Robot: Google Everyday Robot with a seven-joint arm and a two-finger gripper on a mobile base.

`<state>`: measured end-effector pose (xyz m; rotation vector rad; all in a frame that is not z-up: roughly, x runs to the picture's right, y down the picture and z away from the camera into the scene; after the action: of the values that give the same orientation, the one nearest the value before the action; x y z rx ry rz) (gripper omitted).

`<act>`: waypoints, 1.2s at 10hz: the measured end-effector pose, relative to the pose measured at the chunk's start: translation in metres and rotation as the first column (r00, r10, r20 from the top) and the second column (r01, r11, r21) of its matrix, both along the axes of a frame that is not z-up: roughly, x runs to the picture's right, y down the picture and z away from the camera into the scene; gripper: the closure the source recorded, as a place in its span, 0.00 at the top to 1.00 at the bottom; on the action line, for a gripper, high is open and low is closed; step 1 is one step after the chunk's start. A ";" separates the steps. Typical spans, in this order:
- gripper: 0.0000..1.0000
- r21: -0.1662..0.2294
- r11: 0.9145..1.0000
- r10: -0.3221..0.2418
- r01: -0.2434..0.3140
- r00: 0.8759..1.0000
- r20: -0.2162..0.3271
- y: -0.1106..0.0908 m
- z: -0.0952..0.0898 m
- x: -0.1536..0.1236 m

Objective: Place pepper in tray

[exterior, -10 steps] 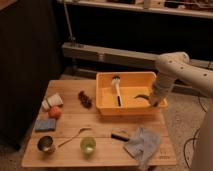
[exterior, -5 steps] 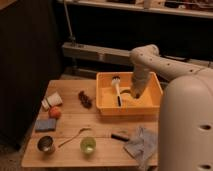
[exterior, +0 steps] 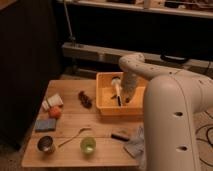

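The tray is a yellow-orange bin at the back right of the wooden table. My gripper reaches down into the tray near its middle, at the end of the white arm that comes in from the right foreground. A small dark bit shows at the gripper's tip, low in the tray. I cannot tell whether it is the pepper, or whether it is held. A white brush-like thing lies in the tray just left of the gripper.
Left of the tray are a dark bumpy cluster, a tipped white cup, an orange-red fruit and a blue sponge. In front lie a metal cup, a spoon, a green cup, a dark short object and a cloth.
My gripper has moved left, from the tray's right wall to its middle. The things on the table have not moved.
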<state>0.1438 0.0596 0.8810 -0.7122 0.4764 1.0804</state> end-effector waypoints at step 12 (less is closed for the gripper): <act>0.80 -0.015 0.998 0.061 -0.061 0.998 -0.023 0.024 -0.013 0.033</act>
<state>0.1766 0.0835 0.8677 -0.7326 0.4857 1.1441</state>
